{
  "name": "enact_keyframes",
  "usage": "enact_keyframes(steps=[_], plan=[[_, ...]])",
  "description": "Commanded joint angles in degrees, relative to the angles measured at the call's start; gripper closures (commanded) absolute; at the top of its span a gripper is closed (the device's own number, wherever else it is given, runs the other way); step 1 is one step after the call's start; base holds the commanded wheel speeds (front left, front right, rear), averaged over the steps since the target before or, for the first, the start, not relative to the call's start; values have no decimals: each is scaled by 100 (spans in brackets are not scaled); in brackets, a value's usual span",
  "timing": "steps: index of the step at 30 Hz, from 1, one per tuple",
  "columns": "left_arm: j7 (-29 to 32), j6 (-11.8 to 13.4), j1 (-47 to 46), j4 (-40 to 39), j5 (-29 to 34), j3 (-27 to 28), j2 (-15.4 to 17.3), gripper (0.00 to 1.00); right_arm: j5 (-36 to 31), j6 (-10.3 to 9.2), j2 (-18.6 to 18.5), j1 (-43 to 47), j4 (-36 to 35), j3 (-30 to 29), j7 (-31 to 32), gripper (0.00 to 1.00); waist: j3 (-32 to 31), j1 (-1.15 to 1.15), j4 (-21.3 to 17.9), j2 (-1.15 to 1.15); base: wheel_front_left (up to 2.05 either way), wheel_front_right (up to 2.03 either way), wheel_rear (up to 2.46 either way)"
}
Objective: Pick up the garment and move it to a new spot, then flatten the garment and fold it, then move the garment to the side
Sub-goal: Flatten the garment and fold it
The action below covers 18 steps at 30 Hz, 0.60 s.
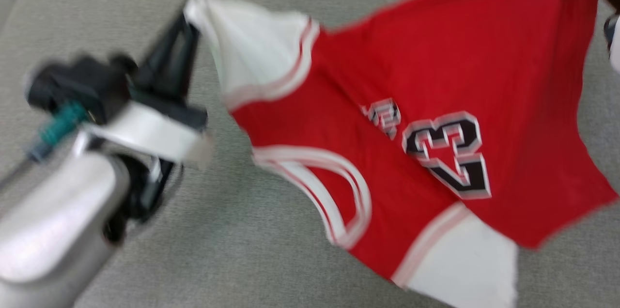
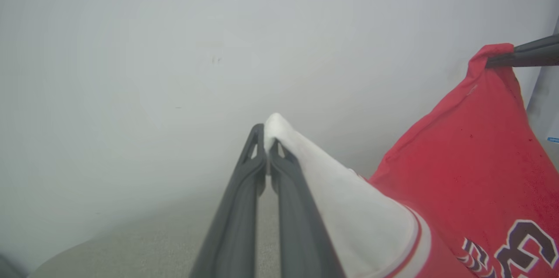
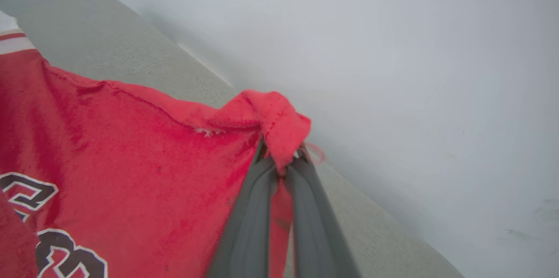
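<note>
A: While the garment point(image 1: 436, 70) is being held stretched in the air above the grey padded surface point(image 1: 252, 250), how is its handling being judged?
B: It is being judged light, limp and stretchy, not fragile. Corners and hems are being favoured as holds.
A: Grips?
B: The left gripper point(image 2: 266, 149) is being pressed together on the white sleeve point(image 2: 349, 208) tip. The right gripper point(image 3: 281, 166) is being pinched onto a red hem corner point(image 3: 279, 116).
A: Containers?
B: None are being made out. A pale wall point(image 2: 174, 50) is being seen behind.
</note>
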Motion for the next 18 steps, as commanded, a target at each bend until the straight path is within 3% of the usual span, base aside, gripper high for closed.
enact_keyframes(steps=[1,8,18], plan=[[86,-105,-462,26,24,119,-24,100,-160,-5,151,-248,108,-127,-254,100,103,0,-144,0,0,0,0],[456,-471,-2071,579,122,289,-293,100,-734,-5,675,-1005,611,-774,-733,100,575,0,-383,0,0,0,0],[628,-1046,-4607,2102,371,422,-918,100,-1663,-5,1243,-2514,1282,-1213,-748,100,1109,0,-465,0,0,0,0]])
